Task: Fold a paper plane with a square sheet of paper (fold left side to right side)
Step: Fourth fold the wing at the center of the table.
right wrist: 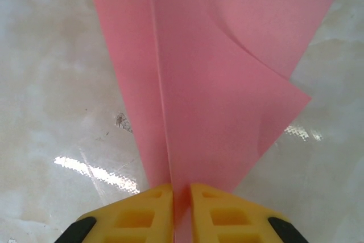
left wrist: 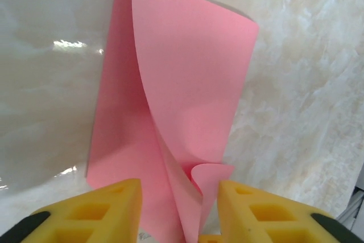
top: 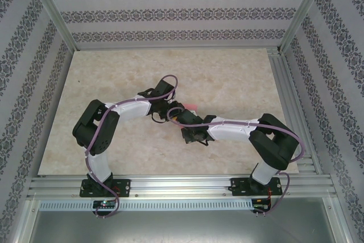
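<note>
From above, the two arms meet near the middle of the table (top: 227, 78). The left gripper (top: 162, 113) and right gripper (top: 183, 111) sit close together, and a small corner of the pink sheet of paper (top: 191, 105) shows just beyond the right one.

In the left wrist view, the left gripper (left wrist: 181, 214) has its yellow fingers (left wrist: 108, 211) set apart. The sheet of paper (left wrist: 187, 83) runs up from the gap between them. One side lies flat on the table (left wrist: 307, 83), and the other is lifted and curled over.

In the right wrist view, the right gripper (right wrist: 181, 209) is nearly closed around the near edge of the sheet of paper (right wrist: 216, 72). The sheet fans out ahead over the table (right wrist: 57, 112) along a straight crease.
</note>
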### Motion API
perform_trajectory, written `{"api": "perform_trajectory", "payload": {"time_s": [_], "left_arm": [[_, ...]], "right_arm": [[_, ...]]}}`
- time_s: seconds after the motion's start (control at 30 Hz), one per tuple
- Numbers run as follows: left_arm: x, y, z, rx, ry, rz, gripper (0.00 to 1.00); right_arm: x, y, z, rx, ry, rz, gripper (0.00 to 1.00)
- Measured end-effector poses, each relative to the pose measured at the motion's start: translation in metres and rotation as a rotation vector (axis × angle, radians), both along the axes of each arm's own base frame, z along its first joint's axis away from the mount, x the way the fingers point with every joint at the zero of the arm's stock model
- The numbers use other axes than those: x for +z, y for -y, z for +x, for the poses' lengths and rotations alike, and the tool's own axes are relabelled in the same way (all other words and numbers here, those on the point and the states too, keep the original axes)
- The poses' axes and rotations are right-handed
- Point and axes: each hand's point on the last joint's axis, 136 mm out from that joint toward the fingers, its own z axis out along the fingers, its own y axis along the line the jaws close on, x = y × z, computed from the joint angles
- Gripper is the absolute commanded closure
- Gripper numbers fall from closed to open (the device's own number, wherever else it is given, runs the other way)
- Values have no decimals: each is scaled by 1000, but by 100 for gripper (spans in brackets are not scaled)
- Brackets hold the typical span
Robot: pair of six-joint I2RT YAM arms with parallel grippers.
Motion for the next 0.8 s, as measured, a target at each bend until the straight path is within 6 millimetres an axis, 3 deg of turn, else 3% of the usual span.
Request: {"api": "perform_trajectory", "payload": {"time_s": [0.23, 0.43, 0.6, 0.8], "left_arm": [[40, -9, 15, 15, 85, -28, 39], [63, -41, 35, 97, 138, -47, 35], [47, -65, 28, 154, 104, -41, 42], [22, -62, 5, 151, 25, -78, 58]], "right_arm": [[-1, 0, 0, 0, 1, 3, 89], [-4, 1, -2, 2, -1, 7, 91], [-5, -1, -1, 3, 1, 23, 92], [-4, 0, -1, 0, 0, 72, 92]]}}
